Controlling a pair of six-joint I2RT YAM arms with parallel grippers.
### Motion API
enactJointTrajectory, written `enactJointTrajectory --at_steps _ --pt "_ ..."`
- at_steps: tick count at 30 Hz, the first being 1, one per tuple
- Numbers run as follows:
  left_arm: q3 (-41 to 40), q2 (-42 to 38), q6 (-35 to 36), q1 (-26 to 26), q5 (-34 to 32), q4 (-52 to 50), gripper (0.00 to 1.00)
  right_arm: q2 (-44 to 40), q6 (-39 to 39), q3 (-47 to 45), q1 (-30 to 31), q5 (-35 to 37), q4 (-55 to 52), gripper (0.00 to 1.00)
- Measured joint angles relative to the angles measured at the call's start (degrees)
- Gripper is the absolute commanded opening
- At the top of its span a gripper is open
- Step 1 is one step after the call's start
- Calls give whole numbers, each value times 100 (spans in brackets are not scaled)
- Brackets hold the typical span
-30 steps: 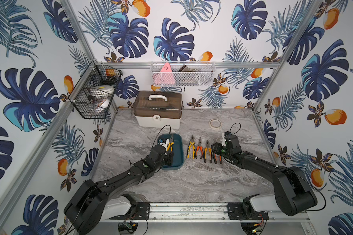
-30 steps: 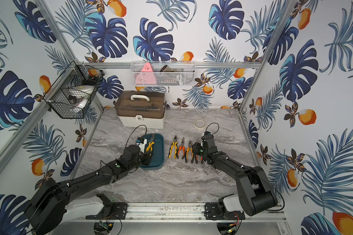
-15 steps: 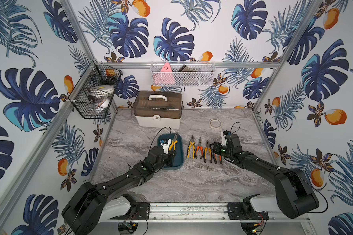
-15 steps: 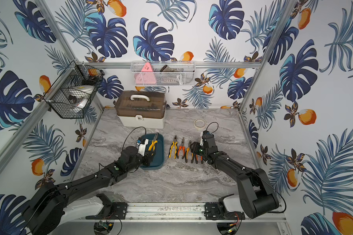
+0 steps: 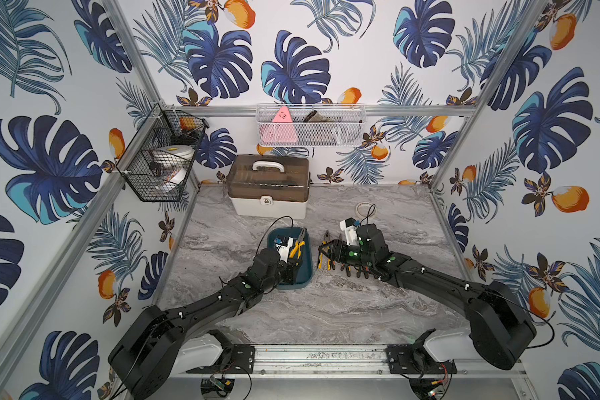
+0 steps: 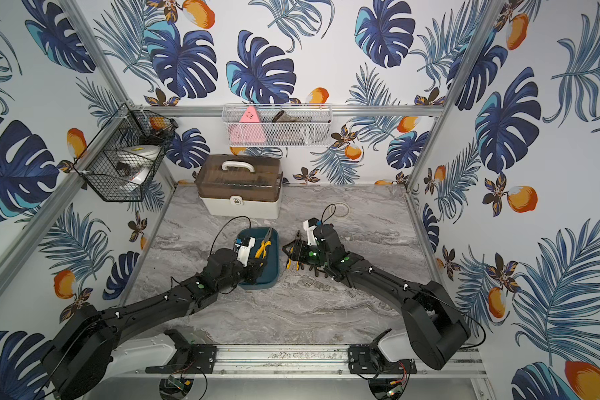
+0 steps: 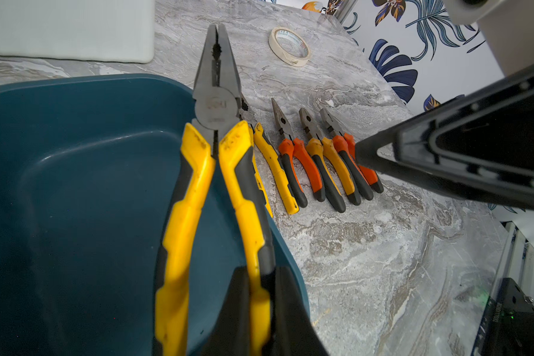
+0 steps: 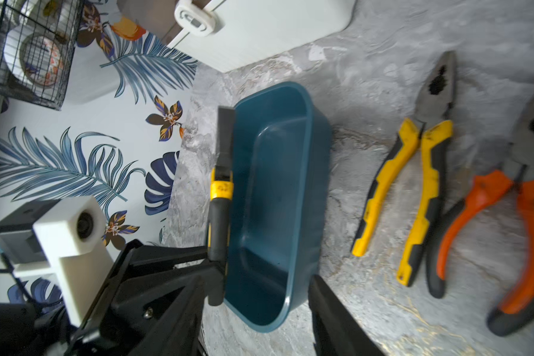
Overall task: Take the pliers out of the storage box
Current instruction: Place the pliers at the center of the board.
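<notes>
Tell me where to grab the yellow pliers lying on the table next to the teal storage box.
I'd take the yellow pliers by the handle on the storage box side, coming straight down from above. They lie flat with handles splayed, so that handle has bare table on both sides; the other one lies close against the orange pliers.

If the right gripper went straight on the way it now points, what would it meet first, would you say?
Probably the storage box: the right gripper, open, points at its near end. Its height is unclear, so it might pass just over the rim.
</notes>
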Motion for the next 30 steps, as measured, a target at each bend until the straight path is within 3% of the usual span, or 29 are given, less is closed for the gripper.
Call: enactJointTrajectory --at_steps 20,30 --pt "-24 20 0 0 136 127 0 1460 173 1095 603 240 173 56" --pt "-42 9 -7 0 157 129 0 1812 278 1298 675 269 214 50"
